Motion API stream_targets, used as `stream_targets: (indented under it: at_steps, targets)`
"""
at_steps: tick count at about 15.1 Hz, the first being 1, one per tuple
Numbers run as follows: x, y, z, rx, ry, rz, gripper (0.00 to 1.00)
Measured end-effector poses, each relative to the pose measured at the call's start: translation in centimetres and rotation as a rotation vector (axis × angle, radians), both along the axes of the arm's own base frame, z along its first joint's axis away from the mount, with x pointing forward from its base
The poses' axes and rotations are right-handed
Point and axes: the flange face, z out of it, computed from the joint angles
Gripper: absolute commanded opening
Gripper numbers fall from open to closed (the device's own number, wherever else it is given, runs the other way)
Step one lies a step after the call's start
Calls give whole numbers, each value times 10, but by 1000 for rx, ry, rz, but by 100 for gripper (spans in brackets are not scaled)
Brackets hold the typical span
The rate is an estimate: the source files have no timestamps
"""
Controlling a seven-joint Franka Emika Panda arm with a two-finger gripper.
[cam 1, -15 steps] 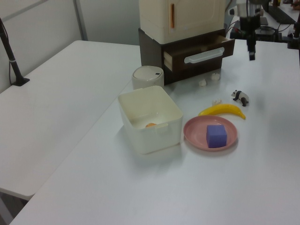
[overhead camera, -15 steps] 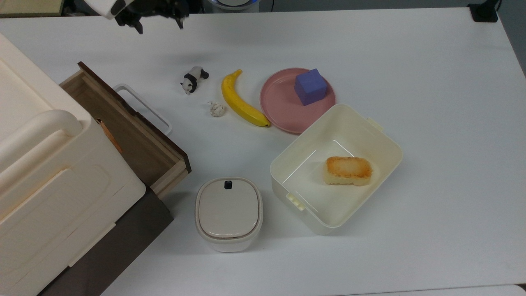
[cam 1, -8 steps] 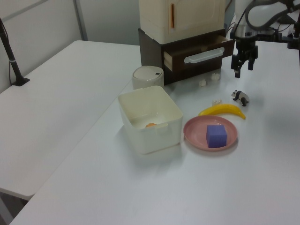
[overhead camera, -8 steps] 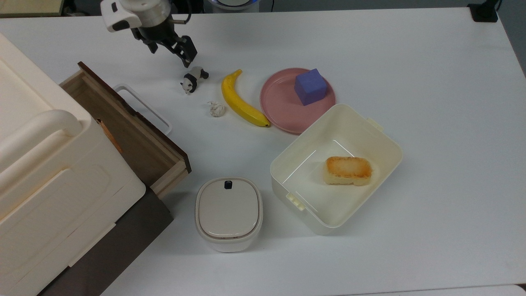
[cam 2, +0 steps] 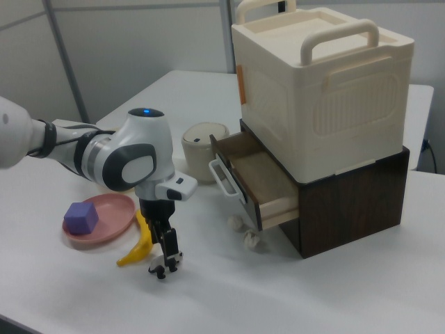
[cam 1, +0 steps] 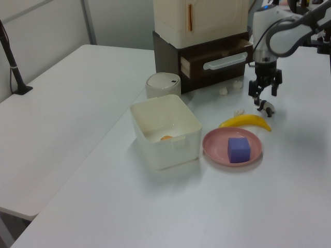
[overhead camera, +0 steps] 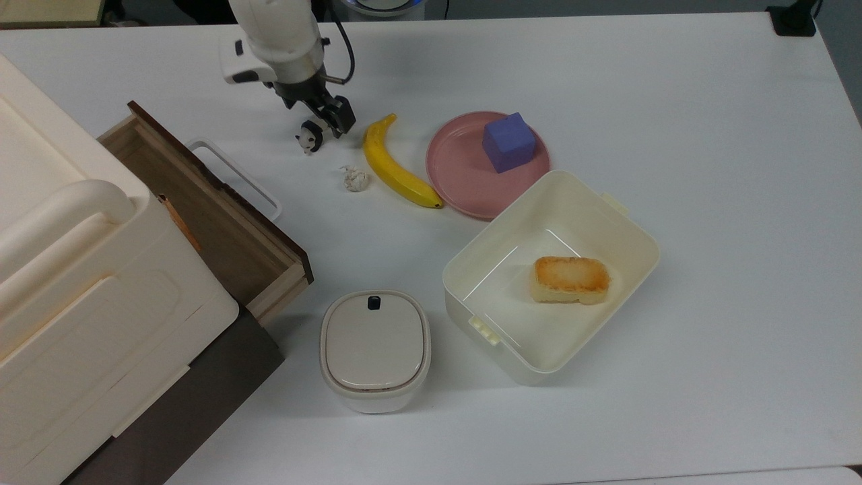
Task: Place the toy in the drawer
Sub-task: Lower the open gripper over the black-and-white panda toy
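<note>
The toy, a tiny black-and-white panda (overhead camera: 309,140), lies on the white table left of the banana in the top view. My gripper (overhead camera: 326,123) is open and still above it; only its head end shows below the fingers there. The left view has the gripper (cam 1: 264,94) just above the panda (cam 1: 267,107). In the right view the gripper (cam 2: 167,252) reaches down toward the panda (cam 2: 163,268). The wooden drawer (overhead camera: 202,215) stands pulled out at the top view's left, its white loop handle (overhead camera: 237,176) facing the toy.
A banana (overhead camera: 397,165) and a paper ball (overhead camera: 355,178) lie close to the toy. A pink plate (overhead camera: 458,182) carries a purple cube (overhead camera: 508,141). A cream bin (overhead camera: 626,222) holds a bread piece (overhead camera: 571,279). A lidded pot (overhead camera: 374,343) stands near the drawer.
The gripper came from the table's far edge, down and toward the top view's right, and now hovers just above the panda. The panda has not moved.
</note>
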Motion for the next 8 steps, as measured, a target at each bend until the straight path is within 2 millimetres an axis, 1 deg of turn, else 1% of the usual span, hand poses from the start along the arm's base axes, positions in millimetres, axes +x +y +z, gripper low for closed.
stream_targets:
  at_steps: [2, 3, 4, 5, 6, 7, 8]
  targets:
    - [1, 9, -16, -4, 29, 17, 100]
    - [2, 13, -22, -6, 40, 25, 92]
    - [2, 15, -28, -10, 51, 31, 61]
    - [2, 15, -31, -11, 57, 33, 37]
    - [2, 15, -33, -12, 61, 32, 19]
    - [2, 15, -34, -12, 62, 32, 7]
    - [2, 15, -34, -12, 63, 32, 0]
